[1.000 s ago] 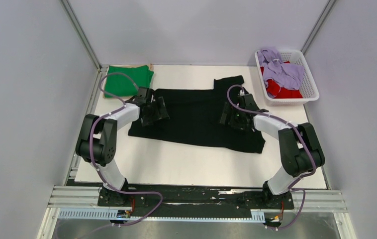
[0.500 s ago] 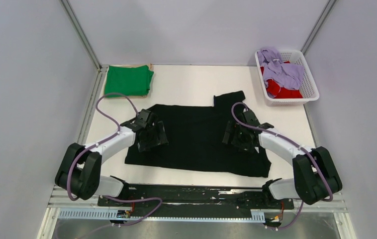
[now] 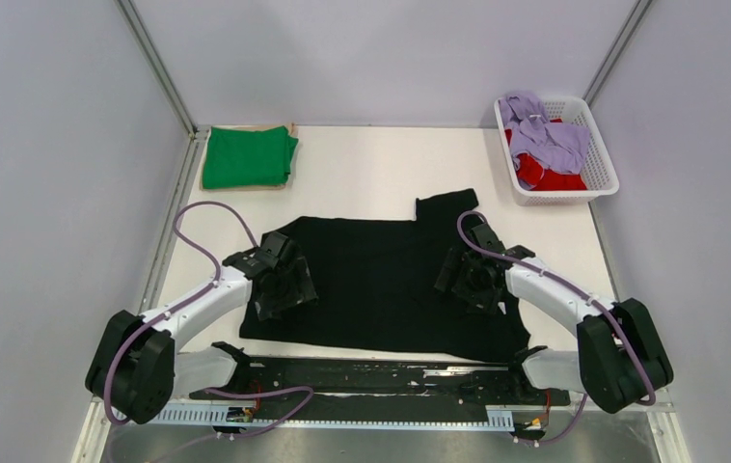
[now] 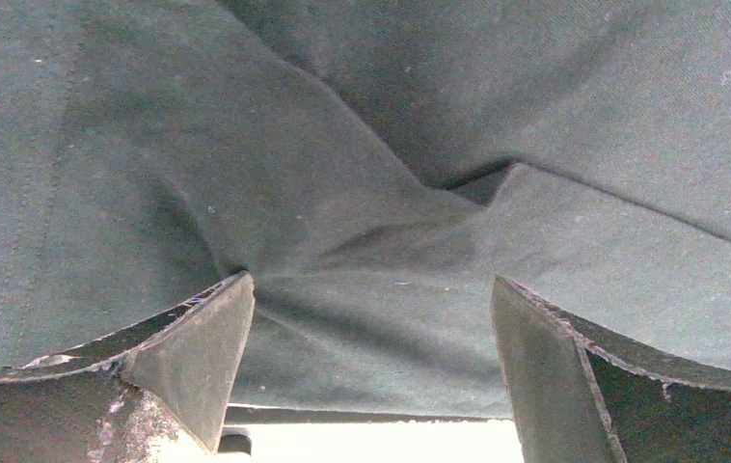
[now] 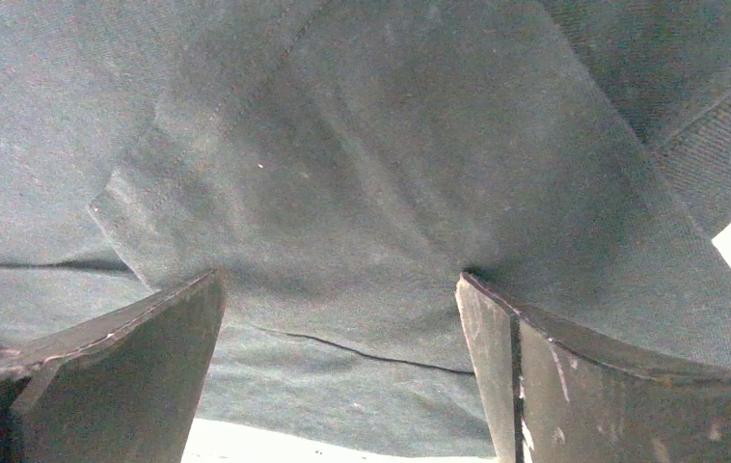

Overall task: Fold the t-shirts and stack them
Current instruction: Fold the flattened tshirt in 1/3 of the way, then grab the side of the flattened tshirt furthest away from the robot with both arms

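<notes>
White tabletop (image 3: 362, 174) carries the black t-shirt (image 3: 381, 275) spread flat toward the near edge, its long axis running left to right, with one sleeve projecting at the far right. On its left portion rests the left gripper (image 3: 280, 283) and on its right portion the right gripper (image 3: 474, 275). Each has its fingers spread wide, with cloth directly beneath and between them and nothing pinched, so neither arm is judged the nearer. Further out, a folded green t-shirt (image 3: 246, 157) lies at the far-left corner, and the lavender t-shirt (image 3: 547, 135) and red t-shirt (image 3: 535, 172) sit in the white basket (image 3: 605, 178) at far right.
</notes>
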`<state>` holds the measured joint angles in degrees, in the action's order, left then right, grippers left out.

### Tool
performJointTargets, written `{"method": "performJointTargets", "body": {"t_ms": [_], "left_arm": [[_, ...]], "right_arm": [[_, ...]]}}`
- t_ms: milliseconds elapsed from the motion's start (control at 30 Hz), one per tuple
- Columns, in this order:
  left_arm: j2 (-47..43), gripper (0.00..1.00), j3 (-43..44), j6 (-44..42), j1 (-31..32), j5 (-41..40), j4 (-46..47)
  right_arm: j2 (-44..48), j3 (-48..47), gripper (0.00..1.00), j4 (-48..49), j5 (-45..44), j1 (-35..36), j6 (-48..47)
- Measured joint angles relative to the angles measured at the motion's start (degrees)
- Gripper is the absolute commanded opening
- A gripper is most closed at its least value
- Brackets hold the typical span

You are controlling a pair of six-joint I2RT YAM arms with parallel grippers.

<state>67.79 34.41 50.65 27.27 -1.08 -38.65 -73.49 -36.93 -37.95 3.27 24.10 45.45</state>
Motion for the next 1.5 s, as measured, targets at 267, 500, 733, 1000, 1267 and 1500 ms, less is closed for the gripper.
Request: {"method": "performJointTargets", "body": {"t_ms": [267, 500, 733, 1000, 1267, 1500], "left_arm": [[-0.6, 1.00, 0.2, 1.3, 0.1, -2.8, -0.8], [1.3, 1.00, 8.7, -0.6, 0.0, -6.6, -0.2], [9.2, 1.00, 18.9, -4.1, -7.4, -8.5, 4.7], [23.0, 0.94, 24.6, -6.2, -11.3, -7.6, 8.5], [29.6, 0.76, 27.4, -3.5, -13.2, -12.4, 9.7], [32.9, 0.47, 28.4, -1.6, -14.7, -13.7, 10.4]], "right_arm": [[1.9, 0.7, 1.00, -1.4, -2.4, 0.1, 2.2], [7.8, -1.4, 1.00, -0.8, -4.9, 0.1, -1.5], [10.7, -7.0, 1.00, 5.9, -10.7, 0.1, -4.4], [7.7, -7.0, 1.00, 6.9, -13.0, -0.7, -6.8], [5.2, -7.0, 1.00, 7.5, -13.4, -2.3, -7.9], [3.5, -7.0, 1.00, 8.2, -13.4, -3.1, -8.3]]}}
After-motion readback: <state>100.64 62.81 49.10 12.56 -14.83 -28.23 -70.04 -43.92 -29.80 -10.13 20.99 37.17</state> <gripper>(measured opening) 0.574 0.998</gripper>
